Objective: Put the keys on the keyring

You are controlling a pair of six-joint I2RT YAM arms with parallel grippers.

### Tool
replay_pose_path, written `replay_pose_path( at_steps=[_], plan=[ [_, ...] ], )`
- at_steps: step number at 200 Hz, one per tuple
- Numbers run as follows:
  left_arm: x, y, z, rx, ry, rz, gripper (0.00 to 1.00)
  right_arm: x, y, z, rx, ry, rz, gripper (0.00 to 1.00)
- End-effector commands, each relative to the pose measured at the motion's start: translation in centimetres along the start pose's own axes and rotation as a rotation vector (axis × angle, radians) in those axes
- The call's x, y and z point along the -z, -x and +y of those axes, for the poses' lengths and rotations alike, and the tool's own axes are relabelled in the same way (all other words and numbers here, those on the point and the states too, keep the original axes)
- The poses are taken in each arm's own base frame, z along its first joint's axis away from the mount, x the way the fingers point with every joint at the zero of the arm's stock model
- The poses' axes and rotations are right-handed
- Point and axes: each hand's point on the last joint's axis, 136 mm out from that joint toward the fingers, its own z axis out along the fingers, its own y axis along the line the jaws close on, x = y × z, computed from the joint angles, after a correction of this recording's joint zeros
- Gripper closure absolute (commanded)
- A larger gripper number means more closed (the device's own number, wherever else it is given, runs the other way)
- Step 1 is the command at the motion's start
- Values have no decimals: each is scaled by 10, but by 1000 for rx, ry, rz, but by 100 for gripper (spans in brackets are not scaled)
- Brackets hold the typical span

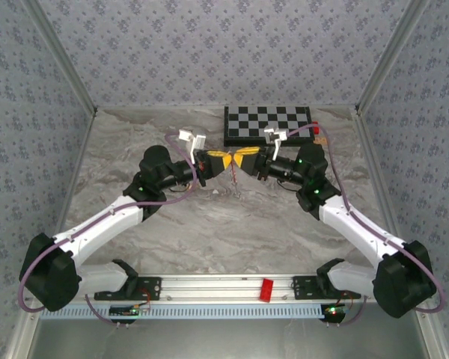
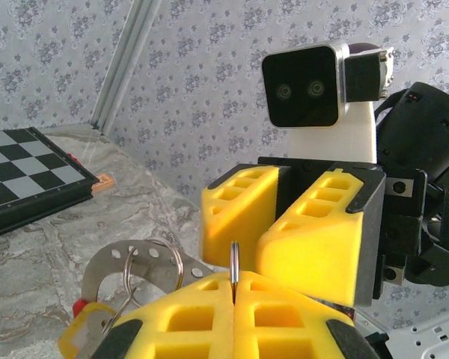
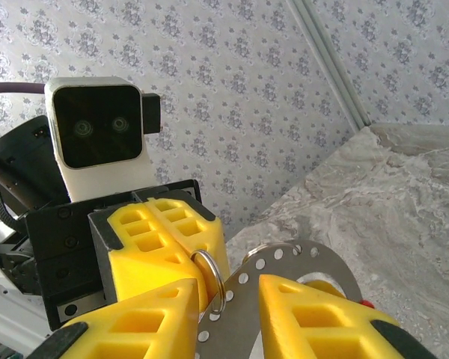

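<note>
My two grippers meet tip to tip above the middle of the table. The left gripper (image 2: 234, 288) is shut on a small steel split ring (image 2: 234, 263), seen edge-on between its yellow pads. That ring (image 3: 213, 280) links to the keyring (image 3: 307, 258), a curved grey perforated band with a red bit at its far end. The band sits loosely in the gap between the fingers of my right gripper (image 3: 228, 292), not yet gripped. A second split ring (image 2: 153, 265) and a yellow tab (image 2: 90, 329) hang on the band. One small tan key (image 1: 319, 139) lies on the table by the checkerboard.
A black-and-white checkerboard (image 1: 268, 123) lies at the back, right of centre. A small red block (image 1: 267, 289) sits on the rail between the arm bases. Patterned walls close in the table on three sides.
</note>
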Motion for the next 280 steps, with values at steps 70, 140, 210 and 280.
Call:
replay_pose_path(
  at_steps=[70, 140, 210, 280],
  plan=[
    [1, 8, -19, -13, -74, -15, 100, -7, 9, 14, 26, 54, -2, 89],
    [10, 18, -1, 44, -23, 3, 72, 4, 1, -2, 78, -25, 50, 100],
    [25, 13, 6, -68, 60, 134, 68, 16, -33, -12, 267, -125, 286, 100],
    [18, -13, -12, -113, -58, 219, 68, 13, -35, 9, 285, 4, 340, 100]
  ],
)
